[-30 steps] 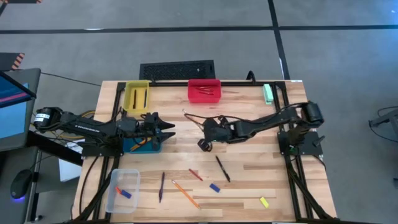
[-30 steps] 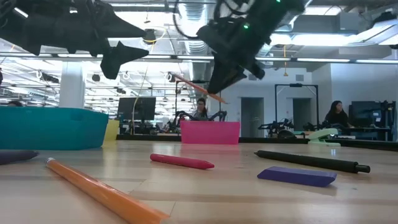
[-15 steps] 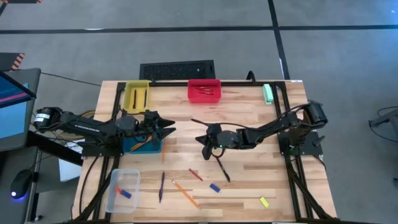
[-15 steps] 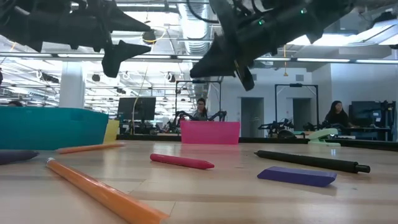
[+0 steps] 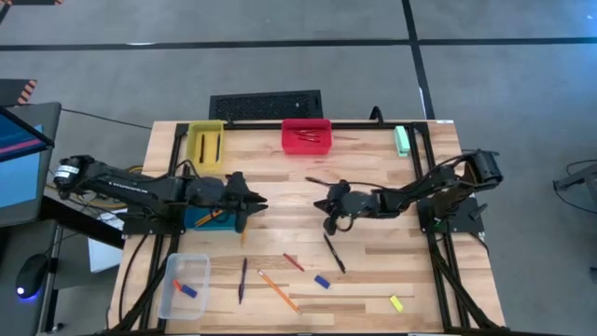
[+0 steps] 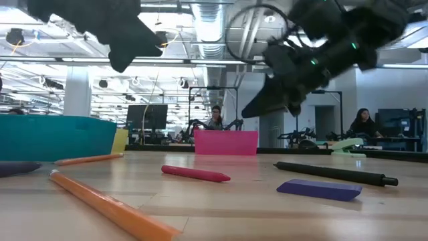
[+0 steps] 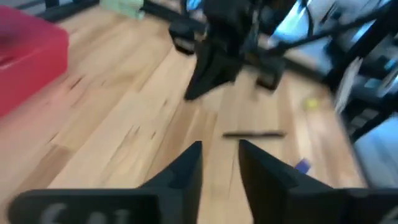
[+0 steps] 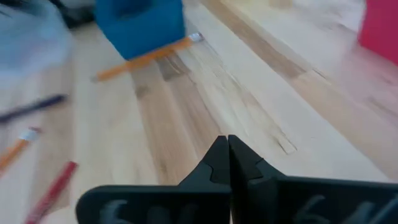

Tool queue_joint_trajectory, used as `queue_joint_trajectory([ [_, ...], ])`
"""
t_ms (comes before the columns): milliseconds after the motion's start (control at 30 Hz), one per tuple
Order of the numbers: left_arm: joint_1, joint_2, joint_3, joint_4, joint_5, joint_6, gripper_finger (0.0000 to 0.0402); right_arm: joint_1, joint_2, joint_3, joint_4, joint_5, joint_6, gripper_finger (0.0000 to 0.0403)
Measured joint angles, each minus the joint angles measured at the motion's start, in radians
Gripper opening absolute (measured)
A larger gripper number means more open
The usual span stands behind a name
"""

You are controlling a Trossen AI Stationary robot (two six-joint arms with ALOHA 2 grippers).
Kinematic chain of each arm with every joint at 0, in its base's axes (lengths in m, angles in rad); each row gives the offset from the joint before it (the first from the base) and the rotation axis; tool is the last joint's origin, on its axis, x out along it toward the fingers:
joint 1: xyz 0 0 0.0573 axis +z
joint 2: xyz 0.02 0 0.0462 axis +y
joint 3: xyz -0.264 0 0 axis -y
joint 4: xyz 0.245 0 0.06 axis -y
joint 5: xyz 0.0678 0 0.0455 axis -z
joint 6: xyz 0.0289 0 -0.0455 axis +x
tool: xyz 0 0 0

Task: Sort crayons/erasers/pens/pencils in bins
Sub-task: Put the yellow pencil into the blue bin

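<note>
- Over the middle of the pale wooden worktop (image 5: 392, 252): right gripper (image 8: 224, 146), jaws clenched together on nothing.
- Close by the teal-blue plastic bin (image 6: 60, 137): left gripper (image 7: 219, 149), jaws released with a clear gap, likewise empty.
- Likely next target: the slim black pen (image 5: 333, 252), flat on the worktop just nearer the front edge than the right gripper.
- Long axis of that pen: diagonal in the high view, running from under the gripper toward the front edge and a little to the robot's right. Capped or tipped end: too small to tell.
- Risk one: coming down with jaws clenched would only shove the pen or set it rolling. Needs opening first.
- Risk two: jaws lined up along the diagonal rather than across it would pinch an end and tip the pen out. Calls for a wrist turn.
- Risk three: the short red crayon (image 5: 293, 262) lies near the pen and could be nudged by a wide approach.
- Outside any bin: a long orange pencil (image 8: 146, 57), flat, just beside the teal-blue bin's wall, axis roughly along that wall; touching or not, cannot tell.
- Little finger room on the wall side there, so a likely slip or a shoved bin.
</note>
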Motion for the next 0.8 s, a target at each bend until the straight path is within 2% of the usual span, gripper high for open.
queue_joint_trajectory([
  [100, 0.000, 0.057, 0.090, -0.182, -0.018, 0.022, 0.0052, -0.043, 0.001, -0.081, 0.163, -0.094, 0.008, 0.0002],
  [267, 0.046, 0.196, 0.258, -0.475, -0.046, 0.021, 0.0007, -0.099, -0.013, -0.081, 0.111, -0.171, -0.089, 0.0002],
  [400, 0.123, 0.361, 0.445, -0.762, -0.014, 0.097, 0.0002, -0.136, -0.036, -0.090, 0.060, -0.183, -0.146, 0.0002],
  [567, 0.213, 0.611, 0.649, -1.089, -0.016, 0.240, 0.0001, -0.149, -0.044, -0.133, 0.123, -0.183, -0.181, 0.0002],
  [667, 0.252, 0.733, 0.746, -1.194, -0.071, 0.323, 0.0001, -0.150, -0.046, -0.134, 0.133, -0.183, -0.197, 0.0001],
  [800, 0.317, 0.857, 0.824, -1.246, -0.066, 0.377, 0.0001, -0.159, -0.052, -0.133, 0.176, -0.181, -0.238, 0.0002],
])
